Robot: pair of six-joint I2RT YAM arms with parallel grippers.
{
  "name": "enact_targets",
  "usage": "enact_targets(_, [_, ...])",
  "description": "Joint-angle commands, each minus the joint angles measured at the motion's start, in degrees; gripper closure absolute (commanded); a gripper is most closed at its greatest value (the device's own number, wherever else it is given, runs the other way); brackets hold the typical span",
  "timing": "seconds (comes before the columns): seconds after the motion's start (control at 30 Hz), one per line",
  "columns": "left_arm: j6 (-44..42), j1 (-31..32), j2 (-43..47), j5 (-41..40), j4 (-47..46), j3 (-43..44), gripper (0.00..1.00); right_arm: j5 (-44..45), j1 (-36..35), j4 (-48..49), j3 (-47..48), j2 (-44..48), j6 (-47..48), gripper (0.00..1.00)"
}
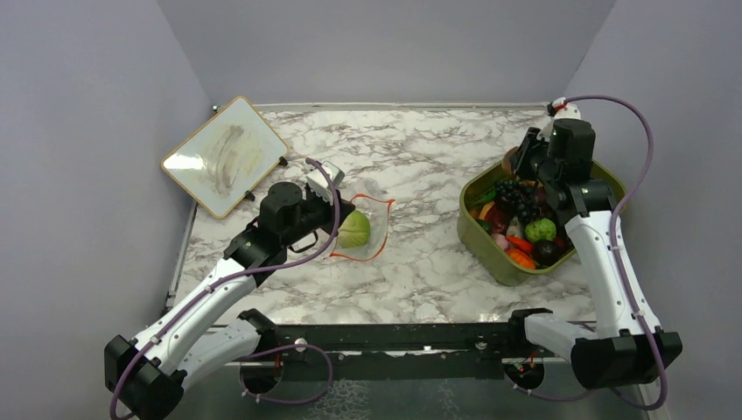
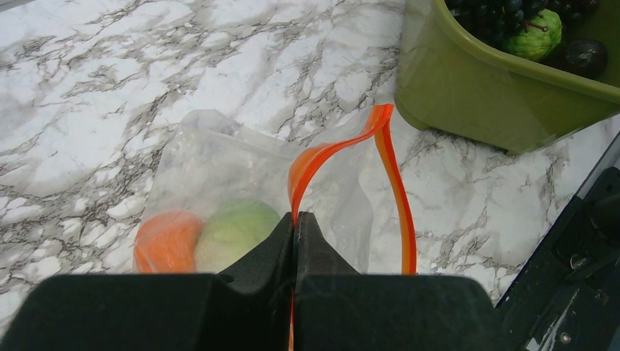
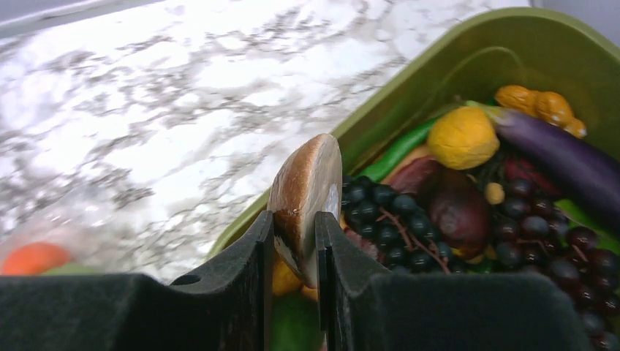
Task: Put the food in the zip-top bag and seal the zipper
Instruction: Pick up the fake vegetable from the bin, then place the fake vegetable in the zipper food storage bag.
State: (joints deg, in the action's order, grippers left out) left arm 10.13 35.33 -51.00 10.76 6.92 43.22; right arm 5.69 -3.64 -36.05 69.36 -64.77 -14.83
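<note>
The left gripper (image 2: 295,221) is clenched on the red-orange zipper (image 2: 305,162). It pinches 1 lip of the strip, so the mouth of the zip-top bag (image 2: 212,153) stands open. The bag lies on the marble table (image 1: 420,157), left of the middle. It has 2 pieces inside: the light-green cabbage ball (image 2: 235,228) and, just beside it, the orange piece (image 2: 167,241). The right gripper (image 3: 294,223) grasps the brown round piece (image 3: 307,186) between its fingers. It is above the far left part of the olive-green bin (image 3: 409,80), over the dark grapes (image 3: 387,208).
</note>
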Motion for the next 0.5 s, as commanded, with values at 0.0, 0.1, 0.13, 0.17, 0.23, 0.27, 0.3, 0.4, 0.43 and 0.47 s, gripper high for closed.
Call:
enact_targets(0.0, [0.04, 0.16, 0.73, -1.41, -1.27, -0.6, 1.0, -10.63, -1.1, -2.32, 3.18, 4.1, -0.78, 0.94])
enact_targets(0.1, [1.05, 0.1, 0.26, -1.54, -1.26, -0.15, 1.0, -17.78, -1.36, -1.7, 2.19, 6.69, -1.36, 0.95])
enact_targets(0.13, [1.6, 0.09, 0.0, -1.31, -1.33, 0.03, 1.0, -20.45, -1.45, -1.06, 1.61, 7.57, -1.7, 0.95])
enact_targets(0.17, [2.25, 0.14, -0.31, -0.9, -1.5, 0.36, 1.0, -22.93, -1.52, -0.21, 0.82, 8.41, -2.3, 0.95])
enact_targets(0.23, [3.68, 0.17, -0.93, 0.2, -1.71, 1.19, 1.0, -28.73, -1.67, 2.23, -1.12, 9.91, -3.8, 0.95])
enact_targets(0.27, [4.42, 0.11, -1.27, 0.68, -1.81, 1.7, 1.0, -30.22, -1.78, 3.41, -2.12, 10.6, -4.68, 0.95])
enact_targets(0.3, [5.23, 0.09, -1.64, 1.02, -1.79, 2.19, 1.0, -33.13, -1.99, 4.51, -2.97, 11.03, -5.44, 0.95])
enact_targets(0.4, [7.22, 0.09, -2.89, 0.46, -0.96, 3.86, 1.0, -37.49, -3.26, 7.85, -5.58, 12.09, -7.64, 0.96])
enact_targets(0.43, [7.8, 0.09, -3.47, 0.08, -0.53, 4.51, 1.0, -38.2, -4.08, 8.79, -6.46, 12.4, -8.27, 0.96])
enact_targets(0.47, [8.39, 0.12, -4.0, -0.36, -0.1, 5.1, 1.0, -38.51, -5.51, 9.76, -7.22, 12.59, -8.73, 0.96])
